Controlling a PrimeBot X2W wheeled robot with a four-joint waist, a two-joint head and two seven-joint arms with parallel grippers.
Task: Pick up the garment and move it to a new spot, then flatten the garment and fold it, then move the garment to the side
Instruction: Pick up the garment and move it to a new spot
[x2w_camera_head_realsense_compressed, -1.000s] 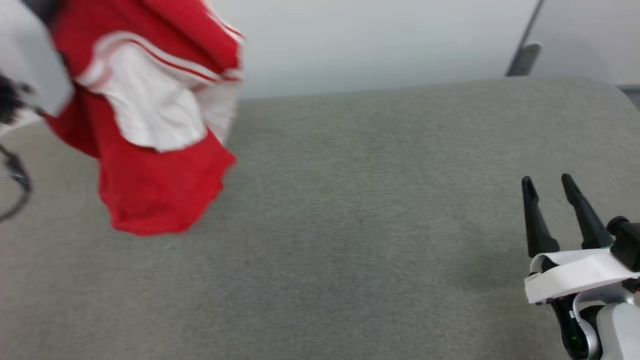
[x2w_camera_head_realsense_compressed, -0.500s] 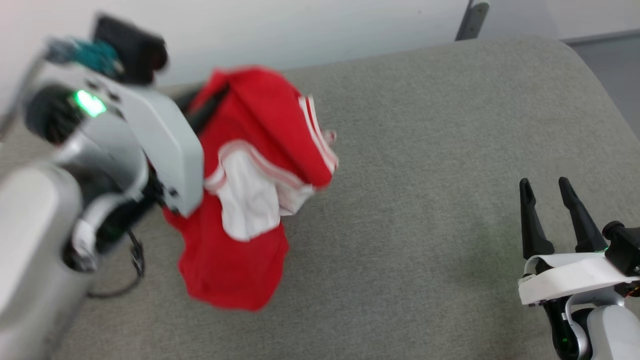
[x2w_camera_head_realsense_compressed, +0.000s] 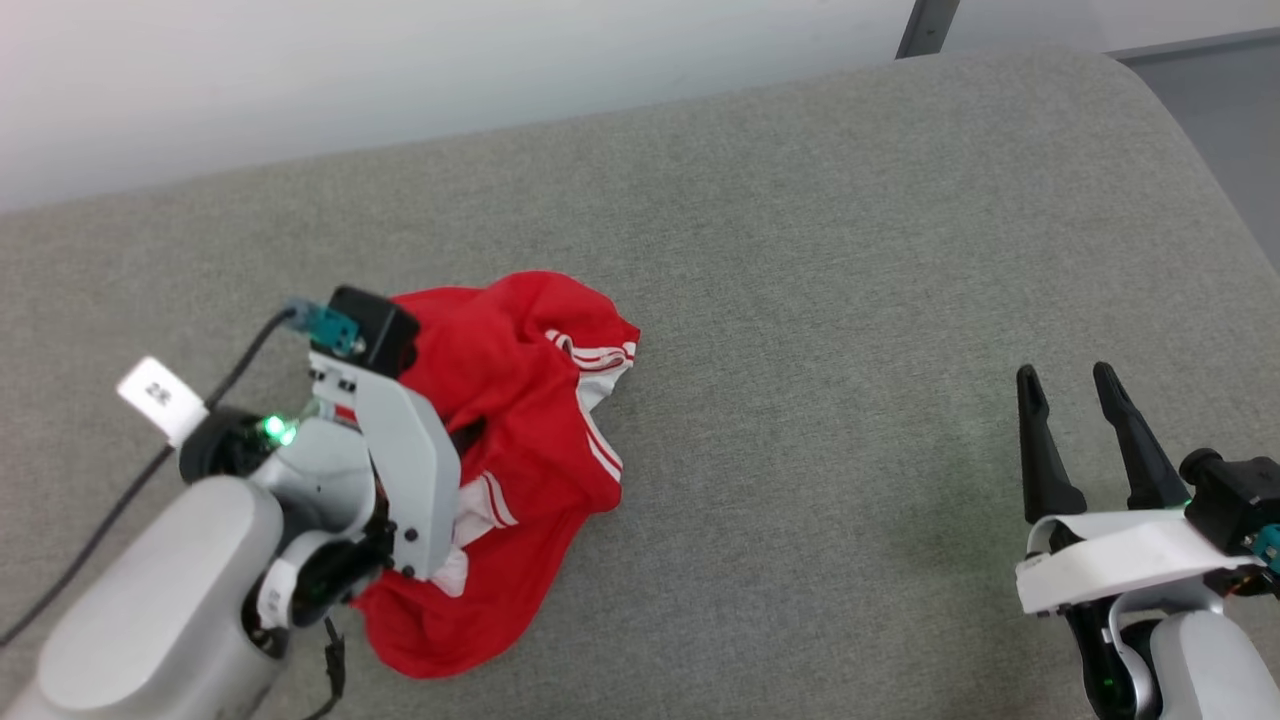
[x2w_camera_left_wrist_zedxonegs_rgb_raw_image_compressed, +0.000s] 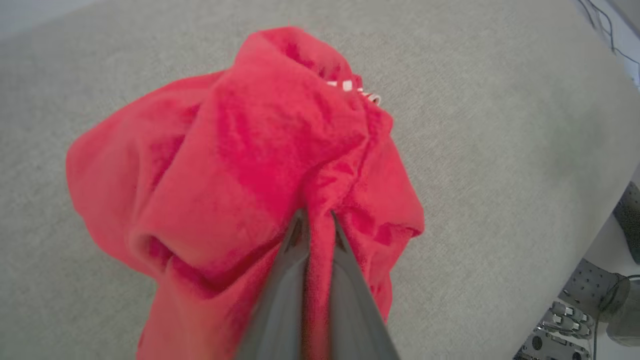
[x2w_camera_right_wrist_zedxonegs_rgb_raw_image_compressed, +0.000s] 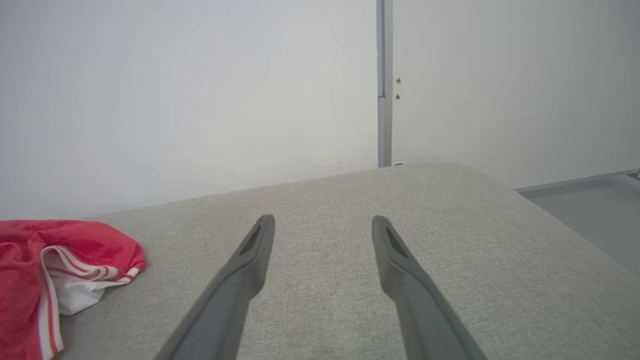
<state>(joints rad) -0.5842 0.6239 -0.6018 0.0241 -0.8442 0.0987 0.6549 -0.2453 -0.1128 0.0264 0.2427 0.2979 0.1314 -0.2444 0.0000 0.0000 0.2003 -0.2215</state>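
Note:
The garment (x2w_camera_head_realsense_compressed: 520, 400), red with white striped trim, lies bunched in a heap on the grey cloth-covered table (x2w_camera_head_realsense_compressed: 800, 300), left of centre in the head view. My left arm reaches down into the heap, its wrist housing covering the fingers there. In the left wrist view my left gripper (x2w_camera_left_wrist_zedxonegs_rgb_raw_image_compressed: 315, 225) is shut on a pinched fold of the garment (x2w_camera_left_wrist_zedxonegs_rgb_raw_image_compressed: 260, 145). My right gripper (x2w_camera_head_realsense_compressed: 1068, 385) stands open at the lower right, well clear of the cloth, with nothing between its fingers (x2w_camera_right_wrist_zedxonegs_rgb_raw_image_compressed: 255, 250). The garment's edge (x2w_camera_right_wrist_zedxonegs_rgb_raw_image_compressed: 55, 260) shows at the left of the right wrist view.
The table's rounded far right corner (x2w_camera_head_realsense_compressed: 1150, 90) drops to a grey floor (x2w_camera_head_realsense_compressed: 1230, 120). A pale wall (x2w_camera_head_realsense_compressed: 400, 70) runs behind the table, with a grey vertical post (x2w_camera_right_wrist_zedxonegs_rgb_raw_image_compressed: 384, 85) on it. A black cable (x2w_camera_head_realsense_compressed: 100, 530) trails from my left arm.
The head camera has shifted. My left arm has brought the garment down from hanging in the air onto the table, where it now rests in a heap. The right gripper stays as it was.

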